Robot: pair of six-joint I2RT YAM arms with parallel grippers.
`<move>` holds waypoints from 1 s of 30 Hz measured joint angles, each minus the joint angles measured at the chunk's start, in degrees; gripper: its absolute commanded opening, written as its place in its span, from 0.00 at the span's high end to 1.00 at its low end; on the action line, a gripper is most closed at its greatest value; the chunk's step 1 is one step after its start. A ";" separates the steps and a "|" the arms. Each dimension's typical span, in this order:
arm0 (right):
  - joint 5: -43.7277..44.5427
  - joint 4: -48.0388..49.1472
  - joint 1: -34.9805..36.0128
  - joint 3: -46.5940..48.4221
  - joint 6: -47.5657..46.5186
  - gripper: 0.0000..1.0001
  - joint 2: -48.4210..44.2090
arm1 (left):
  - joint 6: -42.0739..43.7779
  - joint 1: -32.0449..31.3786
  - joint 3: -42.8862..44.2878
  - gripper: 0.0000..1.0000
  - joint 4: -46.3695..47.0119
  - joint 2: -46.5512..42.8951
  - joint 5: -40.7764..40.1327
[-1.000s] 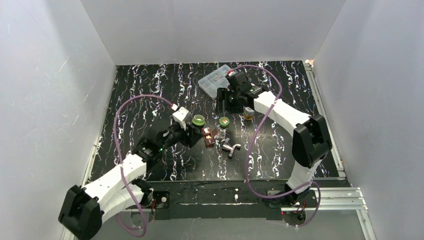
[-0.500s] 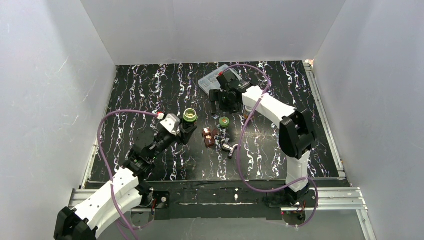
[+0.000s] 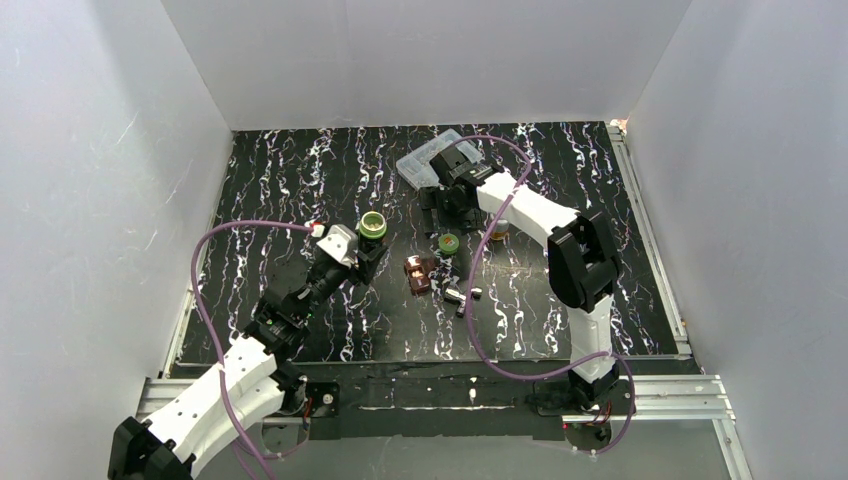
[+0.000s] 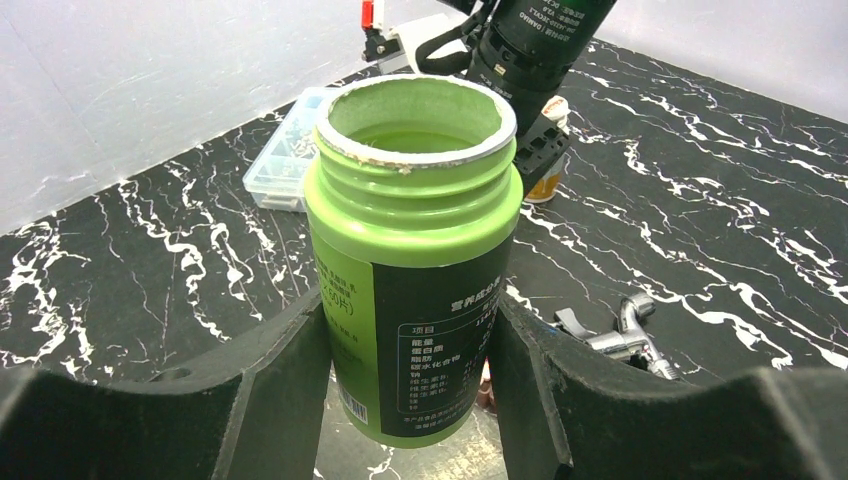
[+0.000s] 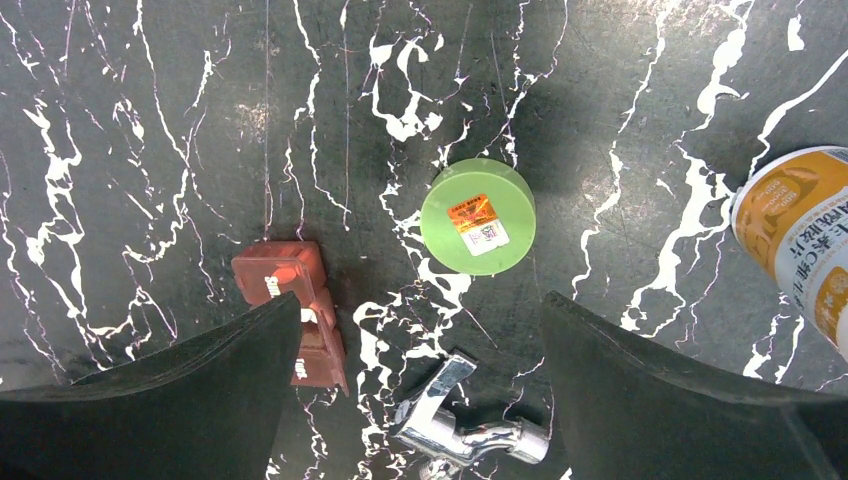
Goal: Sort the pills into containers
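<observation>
Pill bottle (image 4: 410,250), green w/ dark label, uncapped, mouth up, pinched at lower body betw. L fingers (image 4: 280,390), left of tabletop (image 3: 300,170) centre. Green cap (image 5: 478,215) lies flat nr tabletop middle. R fingers (image 5: 200,390) spread wide above it, not touching. Amber bottle (image 5: 795,235) right of cap, apart. Red-brown block (image 5: 285,290) & chrome fitting (image 5: 465,425) on cap's near-edge side. Clear pill organizer (image 3: 428,160) by far edge.

place: robotics lab test cell | evidence: white panel walls (image 3: 420,60), black marbled tabletop (image 3: 290,190), aluminium frame rail (image 3: 680,392), robot arm (image 3: 592,335) mounted at edge
</observation>
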 measured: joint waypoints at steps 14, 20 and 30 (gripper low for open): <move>1.86 -0.79 0.02 0.28 0.00 0.07 4.26 | -0.42 0.00 -0.02 1.00 0.04 -0.70 -1.14; 2.95 -0.76 0.02 0.28 0.02 0.12 5.62 | -0.68 0.00 -0.04 1.00 0.04 -0.74 -1.16; 4.31 -0.66 0.02 0.76 0.04 0.19 7.56 | -1.16 0.00 -0.13 1.00 0.00 -0.74 -1.16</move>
